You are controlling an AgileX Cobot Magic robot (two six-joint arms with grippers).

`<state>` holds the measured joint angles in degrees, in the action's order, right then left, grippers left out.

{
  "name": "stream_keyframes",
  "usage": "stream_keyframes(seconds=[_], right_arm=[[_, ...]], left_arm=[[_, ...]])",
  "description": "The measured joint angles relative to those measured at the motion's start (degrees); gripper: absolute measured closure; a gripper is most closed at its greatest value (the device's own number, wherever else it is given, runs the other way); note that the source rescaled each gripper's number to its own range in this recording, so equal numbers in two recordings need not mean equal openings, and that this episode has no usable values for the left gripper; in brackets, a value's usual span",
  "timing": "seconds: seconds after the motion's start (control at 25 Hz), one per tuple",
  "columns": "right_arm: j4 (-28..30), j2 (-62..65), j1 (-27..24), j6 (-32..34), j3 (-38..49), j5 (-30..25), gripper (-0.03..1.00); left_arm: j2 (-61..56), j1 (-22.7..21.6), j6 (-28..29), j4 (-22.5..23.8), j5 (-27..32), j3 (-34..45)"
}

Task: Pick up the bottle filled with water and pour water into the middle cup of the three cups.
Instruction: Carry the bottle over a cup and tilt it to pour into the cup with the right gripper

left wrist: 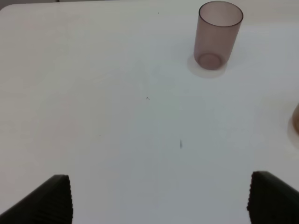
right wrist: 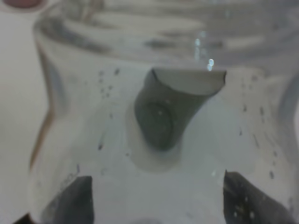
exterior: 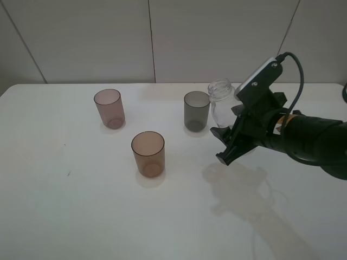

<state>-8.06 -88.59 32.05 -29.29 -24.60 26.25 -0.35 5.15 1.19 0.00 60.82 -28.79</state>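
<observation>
— Amber cup (exterior: 148, 153), from above?
— Near centre. Bottle (exterior: 221, 100) is far right, beside grey cup (exterior: 196, 111); right gripper (exterior: 219, 146) clamps it.
— Left wrist?
— Left gripper (left wrist: 159, 200) spread wide over table (left wrist: 117, 116).
— Right wrist?
— Bottle fills it, between fingers (right wrist: 77, 200).
</observation>
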Motion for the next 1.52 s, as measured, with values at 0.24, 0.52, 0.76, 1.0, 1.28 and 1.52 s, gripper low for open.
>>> stream_keyframes(seconds=[0.24, 0.52, 0.76, 1.0, 1.28, 1.52], right_arm=[[-8.4, -0.2, 2.7, -11.2, -0.6, -0.1, 0.97], [-15.7, -5.2, 4.0, -25.1, -4.7, -1.3, 0.97], [-16.1, -8.7, 7.0, -30.5, -8.6, -3.5, 0.97], [-15.6, -11.2, 8.0, -35.9, -11.1, -4.0, 0.97], [-14.9, -11.7, 8.0, -47.5, -11.2, -4.0, 0.97], [-16.4, -11.7, 8.0, -57.0, -11.6, -2.0, 0.97]], left_arm=[[0.0, 0.0, 0.0, 0.0, 0.0, 0.0], [0.0, 0.0, 0.0, 0.0, 0.0, 0.0], [0.0, 0.0, 0.0, 0.0, 0.0, 0.0], [0.0, 0.0, 0.0, 0.0, 0.0, 0.0], [0.0, 0.0, 0.0, 0.0, 0.0, 0.0], [0.0, 0.0, 0.0, 0.0, 0.0, 0.0]])
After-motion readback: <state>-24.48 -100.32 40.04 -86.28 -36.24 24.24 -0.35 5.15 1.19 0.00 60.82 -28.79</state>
